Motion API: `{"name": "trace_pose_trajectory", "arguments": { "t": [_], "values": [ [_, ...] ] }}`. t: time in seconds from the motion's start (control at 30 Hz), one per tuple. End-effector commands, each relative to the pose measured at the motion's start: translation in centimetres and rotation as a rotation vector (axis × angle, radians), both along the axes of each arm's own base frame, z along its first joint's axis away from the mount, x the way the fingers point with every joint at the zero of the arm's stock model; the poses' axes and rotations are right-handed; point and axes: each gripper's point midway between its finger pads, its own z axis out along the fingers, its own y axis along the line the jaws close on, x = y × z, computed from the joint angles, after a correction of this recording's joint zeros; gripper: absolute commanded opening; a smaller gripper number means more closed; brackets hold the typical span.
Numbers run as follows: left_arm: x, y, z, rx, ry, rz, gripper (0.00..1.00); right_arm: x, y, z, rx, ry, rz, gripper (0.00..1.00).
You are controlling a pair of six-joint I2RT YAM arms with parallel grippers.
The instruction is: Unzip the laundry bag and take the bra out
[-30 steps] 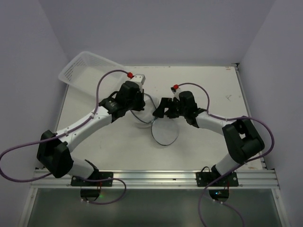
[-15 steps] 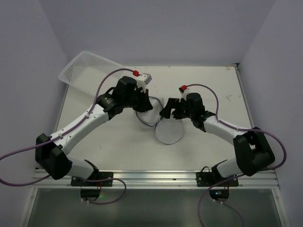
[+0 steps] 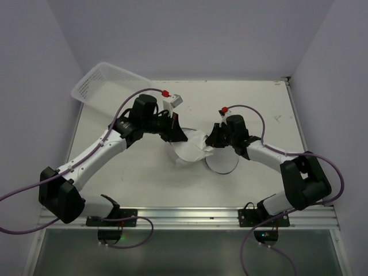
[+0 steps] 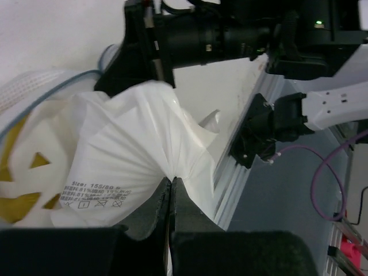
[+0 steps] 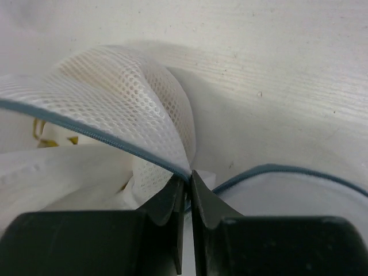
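The laundry bag (image 3: 223, 165) lies unzipped mid-table, one round half flat with its dark zipper rim showing. In the right wrist view its white mesh (image 5: 115, 86) bulges up and my right gripper (image 5: 188, 175) is shut on the grey-blue zipper edge (image 5: 86, 133). The bra (image 3: 192, 152), white fabric with yellow parts, stretches between the two grippers. My left gripper (image 4: 171, 179) is shut on a pleated fold of the bra (image 4: 126, 144), beside a printed size label. More mesh (image 4: 23, 92) sits to its left. In the top view my left gripper (image 3: 179, 137) and right gripper (image 3: 208, 144) are close together.
A white lattice basket (image 3: 103, 80) leans at the table's back left corner. The right arm's black wrist (image 4: 195, 34) fills the top of the left wrist view. The table's metal front rail (image 3: 184, 215) runs along the near edge.
My right gripper has gone from open to shut on the bag's zipper edge. The bag's flat half has slid right. The white fabric is now stretched out between the grippers.
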Motion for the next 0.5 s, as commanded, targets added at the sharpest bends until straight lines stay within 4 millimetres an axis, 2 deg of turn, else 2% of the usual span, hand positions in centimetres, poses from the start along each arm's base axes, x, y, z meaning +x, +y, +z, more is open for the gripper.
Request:
{"name": "trace_pose_trajectory", "arguments": {
  "t": [0.0, 0.13, 0.27, 0.3, 0.4, 0.47],
  "values": [
    [-2.6, -1.9, 4.6, -0.208, -0.068, -0.2, 0.0, 0.7, -0.4, 0.6, -0.027, -0.024, -0.007, 0.07],
    [-1.8, -3.4, 7.0, -0.311, -0.111, -0.238, 0.0, 0.9, -0.4, 0.5, -0.028, -0.019, -0.008, 0.05],
    [-0.1, -4.1, 10.8, -0.387, -0.198, -0.202, 0.0, 0.7, -0.5, 0.1, -0.032, 0.004, -0.017, 0.04],
    [0.9, -4.0, 12.3, -0.399, -0.235, -0.151, 0.0, 0.6, -0.5, 0.0, -0.032, 0.008, -0.018, 0.04],
    [4.4, -1.9, 14.9, -0.4, -0.297, 0.008, 0.0, 0.5, -0.5, 0.3, -0.029, 0.004, -0.019, 0.04],
    [7.9, 1.6, 14.8, -0.344, -0.302, 0.18, 0.0, 0.4, -0.4, 0.5, -0.022, 0.005, -0.013, 0.06]
  ]
}}
